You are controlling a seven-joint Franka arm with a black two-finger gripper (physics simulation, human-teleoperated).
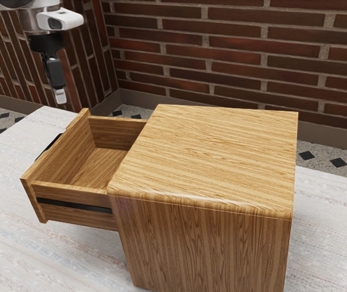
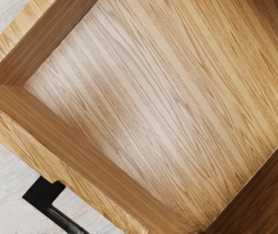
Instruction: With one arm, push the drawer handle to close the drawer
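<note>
My hand (image 1: 61,96), width I can't tell, hangs clear of the open drawer's rim (image 1: 56,146).

Handle (image 1: 48,146) partly behind drawer front (image 1: 68,151)

The cabinet (image 1: 209,152) stands on the table (image 1: 328,243), with the table's far edge running behind it. The drawer (image 1: 103,165) juts from the cabinet toward the exterior view's left, overhanging the table. At the drawer's outer end is its front panel (image 1: 70,143), with the handle (image 1: 50,147) on the side facing away from the cabinet. Beyond the table's far edge lies the floor (image 1: 324,159), then the wall (image 1: 234,55).
</note>
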